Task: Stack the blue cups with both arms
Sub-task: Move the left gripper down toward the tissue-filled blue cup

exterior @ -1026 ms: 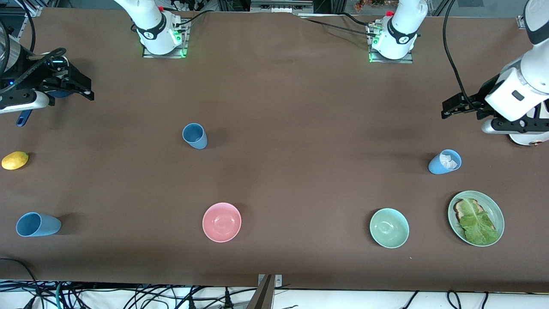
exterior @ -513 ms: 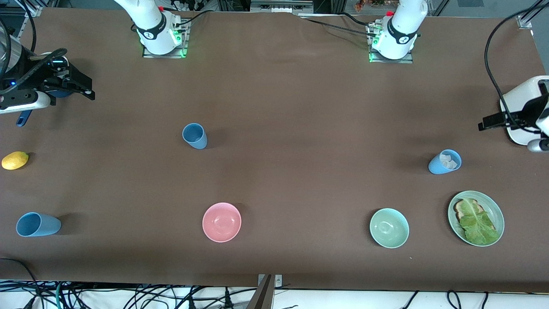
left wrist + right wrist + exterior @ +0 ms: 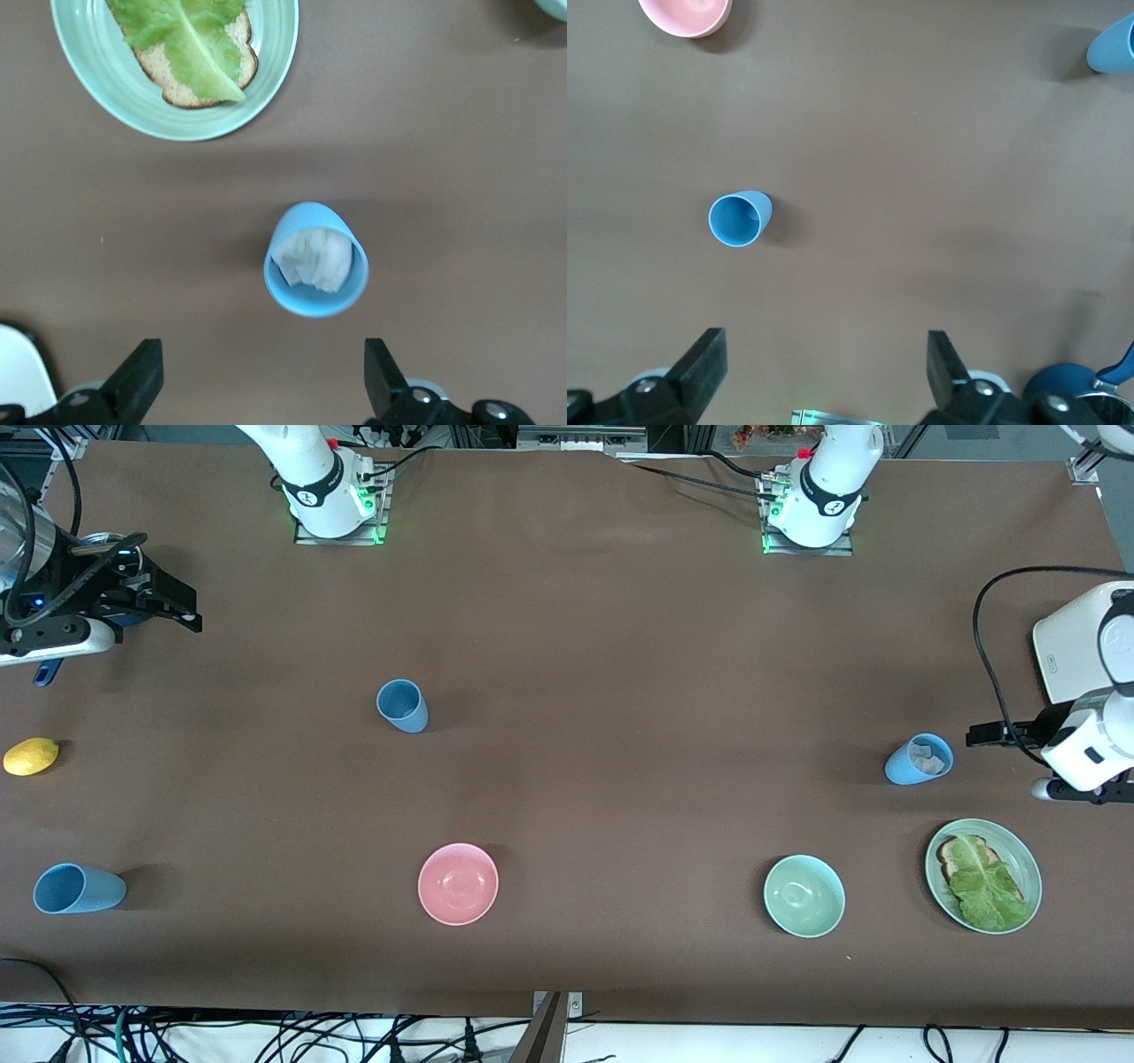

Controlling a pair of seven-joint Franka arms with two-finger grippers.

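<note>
We count three blue cups on the table, all standing apart, so no stacking is done yet. One cup (image 3: 403, 706) stands upright and empty near the middle of the table, toward the right arm's end. A second cup (image 3: 78, 888) sits close to the front camera at the right arm's end, and it is upright. The third cup (image 3: 920, 759) stands at the left arm's end, and the left wrist view shows a crumpled white wad (image 3: 312, 259) inside it.

Our left gripper (image 3: 999, 735) hangs just beside that third cup, its fingers spread wide with nothing between them; in the left wrist view (image 3: 261, 376) the cup (image 3: 315, 259) lies ahead of the gap. We judge the left arm is lining up its first grasp. Our right gripper (image 3: 170, 605) hovers over the right arm's end of the table, fingers likewise spread and empty, with the middle cup (image 3: 739, 219) in sight of its wrist camera.

Left to do, as we read it: grasp one cup with each arm, bring them together, nest them, then add the last. The wad may block nesting

A pink bowl (image 3: 458, 883), a pale-green bowl (image 3: 803, 895), a green plate (image 3: 1028, 868) holding toast and lettuce, and a lemon (image 3: 31, 755) are not part of the job
</note>
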